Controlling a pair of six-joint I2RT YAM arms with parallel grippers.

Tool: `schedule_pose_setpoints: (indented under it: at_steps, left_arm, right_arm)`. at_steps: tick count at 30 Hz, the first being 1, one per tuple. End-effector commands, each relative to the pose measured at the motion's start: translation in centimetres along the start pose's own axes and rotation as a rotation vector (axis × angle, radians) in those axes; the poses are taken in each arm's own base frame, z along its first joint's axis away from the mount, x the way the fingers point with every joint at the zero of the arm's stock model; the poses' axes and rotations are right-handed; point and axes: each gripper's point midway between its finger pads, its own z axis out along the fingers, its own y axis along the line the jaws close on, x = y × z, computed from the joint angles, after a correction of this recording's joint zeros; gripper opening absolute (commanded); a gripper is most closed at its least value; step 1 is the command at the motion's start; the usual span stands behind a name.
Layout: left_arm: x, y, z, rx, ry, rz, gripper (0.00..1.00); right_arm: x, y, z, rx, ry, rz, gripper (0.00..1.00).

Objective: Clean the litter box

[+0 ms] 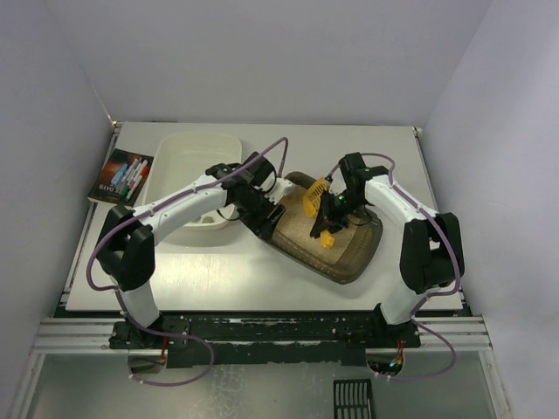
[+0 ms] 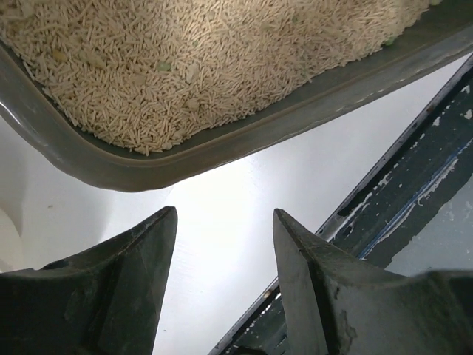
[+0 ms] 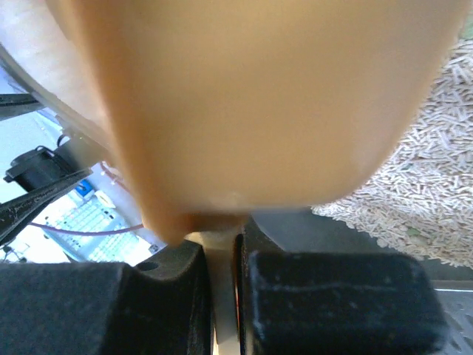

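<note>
The bench (image 1: pixel 218 279) holds the litter box (image 1: pixel 349 253), just right of a white tub (image 1: pixel 188 157). The box is full of sandy litter (image 2: pixel 185 59). My right pincer (image 3: pixel 222 266) pinches a yellow scoop (image 1: pixel 314 196) over it. My left pincer (image 2: pixel 225 214) is spread and empty, just beside the box's rim.

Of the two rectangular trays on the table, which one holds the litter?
The dark brown-grey litter box, right of the cream-white tub: beige pellets cover its floor.

On the table (image 1: pixel 218 271) the litter box (image 1: pixel 367 257) lies right of centre, a scoop (image 1: pixel 314 196) above it; the tub (image 1: pixel 196 140) sits behind-left; a packet (image 1: pixel 122 176) lies left of the tub.
</note>
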Motion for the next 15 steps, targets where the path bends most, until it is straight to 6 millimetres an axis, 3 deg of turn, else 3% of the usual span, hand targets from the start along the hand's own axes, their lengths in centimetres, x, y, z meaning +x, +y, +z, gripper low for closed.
schedule_pose_setpoints:
  at_steps: [1, 4, 7, 8, 10, 12, 15]
  left_arm:
    - [-3.5, -1.8, -2.9, 0.068, -0.134, 0.087, 0.65]
    - [-8.0, -0.3, -6.4, -0.011, -0.312, 0.151, 0.65]
    - [-13.2, 3.2, -11.2, -0.099, -0.465, 0.185, 0.69]
    - [-14.2, 4.9, -11.9, -0.085, -0.465, 0.182, 0.69]
    - [-15.4, 7.6, -12.5, 0.064, -0.468, 0.113, 0.67]
    - [-16.3, 10.5, -11.9, 0.175, -0.466, 0.025, 0.66]
    - [-16.9, 13.9, -8.9, 0.174, -0.425, -0.030, 0.65]
  right_arm:
    - [0.4, 1.5, -0.6, -0.037, -0.015, 0.037, 0.00]
    - [1.4, 2.4, -0.9, -0.081, -0.009, 0.067, 0.00]
    - [1.8, 4.1, -1.2, -0.171, 0.012, 0.106, 0.00]
    - [1.7, 4.8, -1.3, -0.205, 0.016, 0.117, 0.00]
    - [1.5, 6.3, -1.5, -0.259, 0.023, 0.134, 0.00]
    - [1.1, 7.5, -1.7, -0.301, 0.025, 0.153, 0.00]
    - [0.6, 8.8, -1.5, -0.333, 0.041, 0.185, 0.00]
